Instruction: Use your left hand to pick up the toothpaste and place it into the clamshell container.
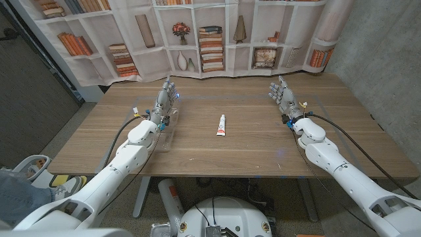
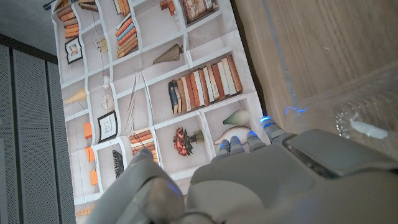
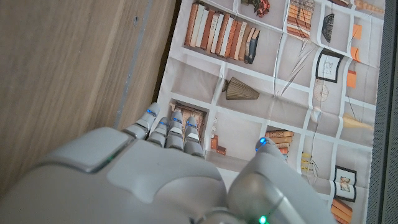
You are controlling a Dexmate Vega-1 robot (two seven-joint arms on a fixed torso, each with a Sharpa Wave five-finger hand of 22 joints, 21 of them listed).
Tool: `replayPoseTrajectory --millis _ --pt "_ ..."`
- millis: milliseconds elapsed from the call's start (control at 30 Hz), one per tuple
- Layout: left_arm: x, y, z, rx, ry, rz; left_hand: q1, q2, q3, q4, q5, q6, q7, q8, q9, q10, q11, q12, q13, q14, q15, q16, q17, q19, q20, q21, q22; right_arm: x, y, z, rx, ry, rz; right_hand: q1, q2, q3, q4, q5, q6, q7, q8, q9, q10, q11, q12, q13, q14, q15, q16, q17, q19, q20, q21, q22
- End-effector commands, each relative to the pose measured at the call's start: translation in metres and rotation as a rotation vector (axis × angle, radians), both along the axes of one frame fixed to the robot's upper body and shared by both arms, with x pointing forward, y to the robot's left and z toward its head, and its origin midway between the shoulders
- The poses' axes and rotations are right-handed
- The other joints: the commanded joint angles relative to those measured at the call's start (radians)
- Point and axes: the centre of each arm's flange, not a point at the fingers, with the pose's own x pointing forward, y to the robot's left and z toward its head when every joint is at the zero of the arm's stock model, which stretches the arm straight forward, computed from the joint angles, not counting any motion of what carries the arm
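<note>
Fingers [image 1: 168,89] of the left hand [image 1: 164,100] reach straight out, released, above the clear clamshell container [image 1: 160,126]; the right hand [image 1: 283,97] likewise holds nothing. Midway between them, the toothpaste [image 1: 223,125] lies on the wooden table [image 1: 250,148]. Behind hangs a printed bookshelf backdrop [image 1: 197,33], with a grey wall [image 1: 388,59] alongside.

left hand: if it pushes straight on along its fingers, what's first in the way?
Probably nothing on the table. The left hand points toward the far edge of the table, with bare wood ahead, then the bookshelf backdrop. The toothpaste lies off to its side, out of that line.
</note>
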Motion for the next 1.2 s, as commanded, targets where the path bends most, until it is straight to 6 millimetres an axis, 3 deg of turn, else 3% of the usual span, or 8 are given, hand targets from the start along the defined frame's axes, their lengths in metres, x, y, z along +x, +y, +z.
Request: replayPoseTrajectory --millis 33,767,1200 --pt "-0.009 0.005 0.003 0.003 -0.004 0.029 0.014 0.003 0.005 -0.001 0.005 -0.101 -0.001 0.004 0.003 -0.122 0.003 0.006 0.005 -0.178 0.002 0.006 0.002 -0.331 -0.053 0.005 0.004 -0.001 0.002 -0.002 0.009 -0.003 0.003 0.009 0.001 0.005 -0.003 0.006 0.009 -0.002 0.002 0.003 0.01 -0.002 0.004 0.003 0.001 0.009 0.005 0.002 0.0 -0.03 0.004 0.001" --pt "-0.025 0.004 0.017 0.02 -0.064 0.036 0.043 0.027 0.01 -0.013 0.01 -0.061 -0.005 0.013 0.002 -0.076 -0.003 0.02 0.004 -0.129 -0.004 0.018 0.001 -0.298 -0.035 -0.007 0.005 -0.004 0.005 -0.007 0.017 -0.002 0.003 0.013 0.004 0.003 -0.006 0.006 0.013 -0.004 0.0 0.003 0.017 -0.004 0.002 0.003 0.007 0.012 0.003 0.003 0.002 -0.028 -0.007 0.002" --pt "-0.023 -0.002 0.024 0.063 -0.078 0.059 0.062 0.041 0.015 -0.021 0.011 -0.037 -0.009 0.018 0.002 -0.054 -0.012 0.024 0.003 -0.105 -0.011 0.021 0.001 -0.287 -0.031 -0.015 0.005 -0.002 0.004 -0.001 0.012 -0.008 0.006 0.017 0.007 0.003 -0.009 0.006 0.017 -0.005 -0.001 0.003 0.024 -0.005 0.001 0.003 0.012 0.01 0.001 0.003 0.005 -0.027 -0.015 0.002"
